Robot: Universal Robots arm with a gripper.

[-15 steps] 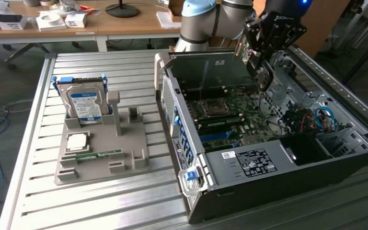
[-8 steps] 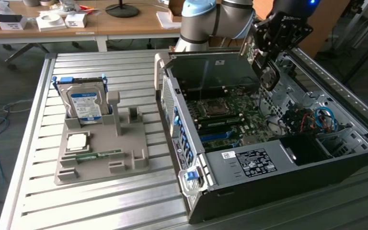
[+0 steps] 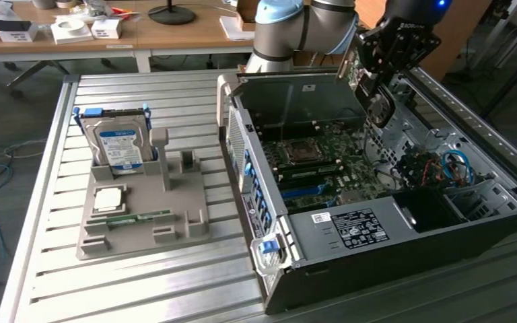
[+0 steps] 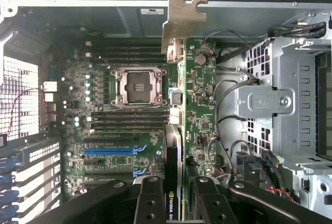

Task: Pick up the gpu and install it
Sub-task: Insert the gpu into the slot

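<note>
Over the open computer case (image 3: 330,282) and its motherboard (image 3: 322,161), the gpu (image 4: 174,151) hangs edge-on at about one o'clock of the board in the exterior view. If it is off the slot line, I judge its bracket (image 4: 182,19) could snag the case wall, or its edge could scrape components. The gripper (image 4: 176,206) pinches it, with the card sandwiched between both fingers (image 4: 149,198).

The arm (image 3: 285,27) is extended from the far side, the gripper (image 3: 380,84) pointed downward, its fingers (image 4: 149,203) clamped on the gpu (image 4: 174,151).
</note>
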